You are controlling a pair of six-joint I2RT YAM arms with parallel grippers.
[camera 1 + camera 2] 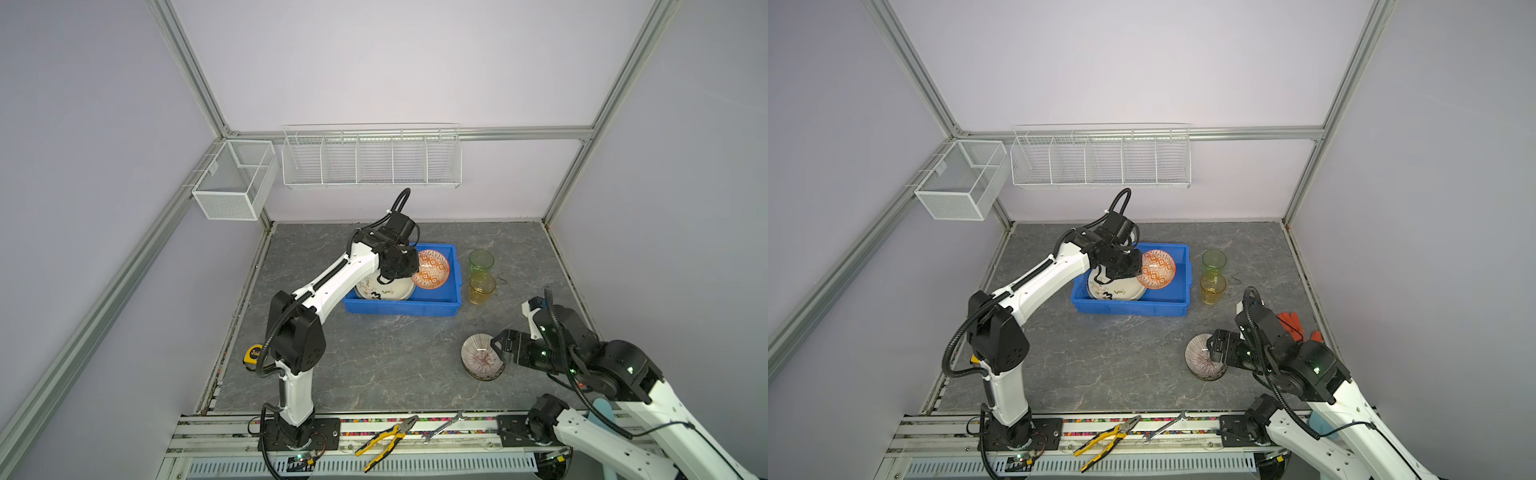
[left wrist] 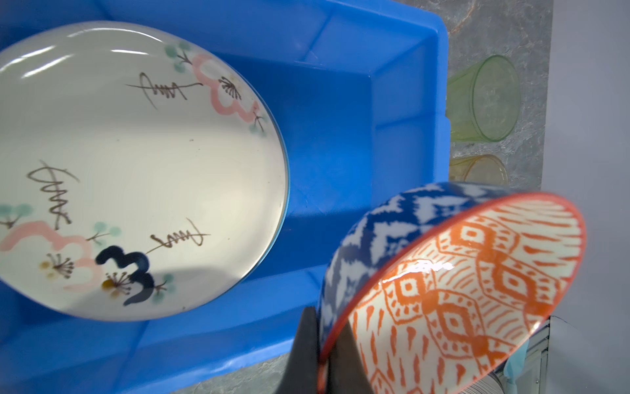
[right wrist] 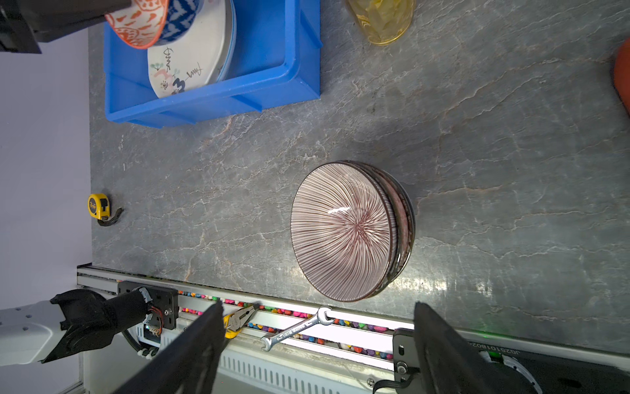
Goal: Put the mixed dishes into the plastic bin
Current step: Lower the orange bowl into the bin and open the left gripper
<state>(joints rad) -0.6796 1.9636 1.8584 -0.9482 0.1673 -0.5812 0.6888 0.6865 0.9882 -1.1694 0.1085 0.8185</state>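
You are working in a robotics lab test cell. An aluminium frame (image 1: 198, 83) holds plain lilac wall panels (image 1: 395, 62) around a stone-look tabletop (image 1: 374, 353). A left arm (image 1: 332, 282) and a right arm (image 1: 623, 365) are bolted to a slotted rail (image 1: 208, 432) at its front edge. Pliers (image 1: 386, 440) and a wrench (image 1: 442, 426) lie on that rail. White wire baskets (image 1: 370, 162) hang on the back wall. Among the homely things is crockery, such as the plate (image 1: 392, 293) in the blue bin (image 1: 399, 309).

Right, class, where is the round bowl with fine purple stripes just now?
In both top views the round purple-striped bowl sits front right on the grey table, atop other dishes, beside the right arm's open tool.
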